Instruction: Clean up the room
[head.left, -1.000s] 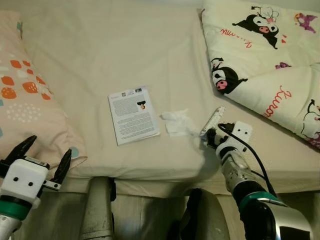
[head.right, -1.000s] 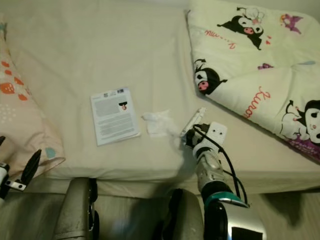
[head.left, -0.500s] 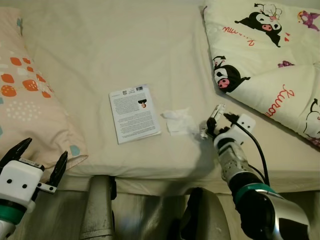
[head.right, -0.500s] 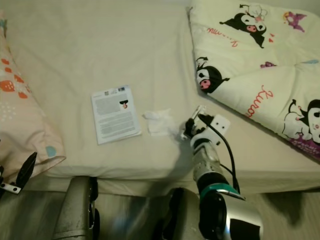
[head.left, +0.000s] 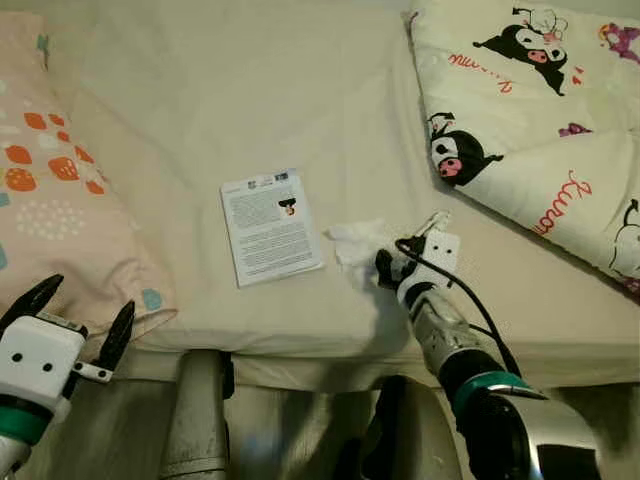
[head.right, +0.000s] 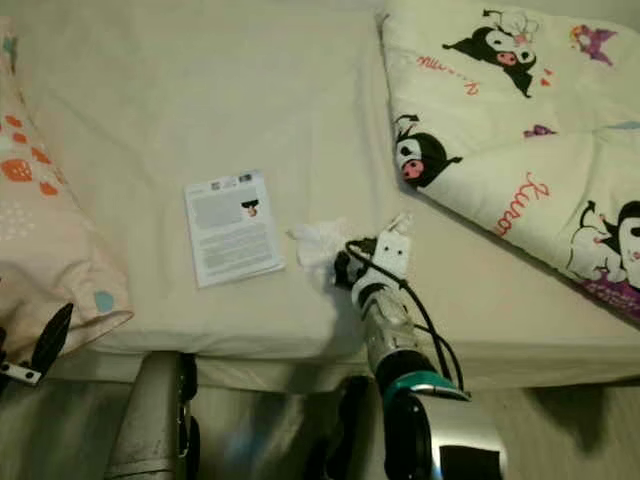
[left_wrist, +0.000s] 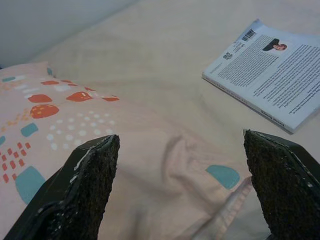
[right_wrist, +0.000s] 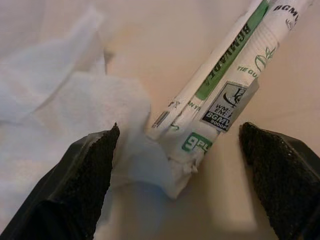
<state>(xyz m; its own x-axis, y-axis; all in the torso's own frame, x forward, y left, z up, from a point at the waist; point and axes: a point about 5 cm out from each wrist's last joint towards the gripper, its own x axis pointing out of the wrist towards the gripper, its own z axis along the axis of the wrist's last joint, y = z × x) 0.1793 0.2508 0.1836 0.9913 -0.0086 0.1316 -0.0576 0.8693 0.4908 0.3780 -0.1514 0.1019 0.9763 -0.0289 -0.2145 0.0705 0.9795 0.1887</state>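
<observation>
A crumpled white tissue (head.left: 355, 240) lies on the cream bed sheet (head.left: 250, 100), right of a white printed booklet (head.left: 270, 227). A white-and-green wrapper (right_wrist: 225, 85) lies against the tissue (right_wrist: 75, 110). My right gripper (head.left: 392, 262) rests low on the bed at the tissue's right edge. It is open, with its fingers (right_wrist: 85, 170) on either side of the wrapper's end and the tissue. My left gripper (head.left: 92, 296) hangs open at the bed's front left edge, just before the pillow corner (left_wrist: 150, 165).
A pink pillow (head.left: 50, 200) with orange shapes covers the bed's left side. A folded quilt (head.left: 530, 130) with cartoon prints fills the right. The mattress front edge (head.left: 300, 345) runs across below the gripper. A grey part (head.left: 195, 420) stands beneath it.
My right gripper has shifted left along the bed to the tissue, and the wrapper now lies between its fingers. My left gripper has stayed in place.
</observation>
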